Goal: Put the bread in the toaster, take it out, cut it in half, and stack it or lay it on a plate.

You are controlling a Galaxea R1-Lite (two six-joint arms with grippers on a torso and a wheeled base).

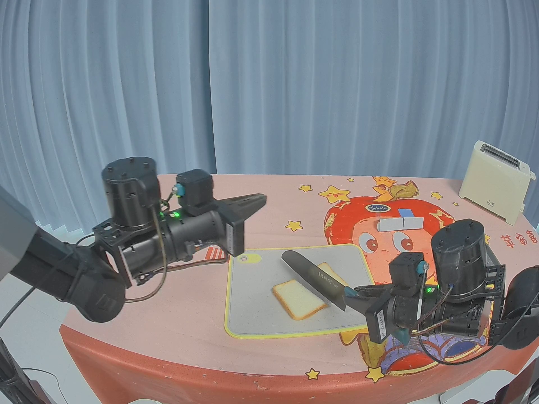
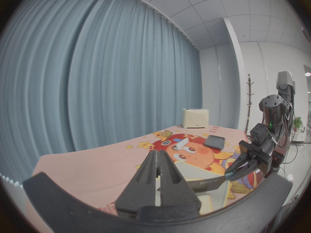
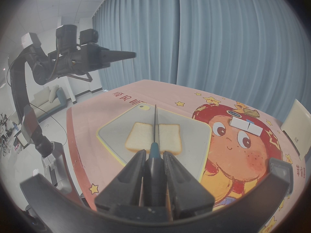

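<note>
Around the cutting board (image 1: 252, 310), which lies on a pink tablecloth (image 1: 185, 304) printed with stars and a red-haired cartoon face, a few things stand. The toaster (image 1: 497, 180) is well beyond the board's far right corner, at the table's edge in front of the blue curtain (image 1: 269, 68). A small white block with a blue mark (image 1: 400, 223) lies on the cartoon face, near the board's far right corner. A dark flat tray (image 2: 214, 141) lies on the cloth between the board and the toaster.

My left gripper (image 2: 158, 160) hangs in the air over the cloth just off the board's far left corner. Its fingers are pressed together with nothing between them, and it points along the board's far edge, well apart from the bread.

The bread (image 3: 153, 138) lies flat near the middle of the board. My right gripper (image 3: 155, 153) sits just off the board's near right corner, its fingers clamped on the teal handle of the knife (image 1: 314, 277). The dark blade reaches out from the gripper over the board and crosses the slice along its middle, with about half of the bread showing on either side of it. The blade's tip ends past the slice, toward the hole in the board's far left corner. I cannot tell whether the edge touches the bread or hangs just above it.
</note>
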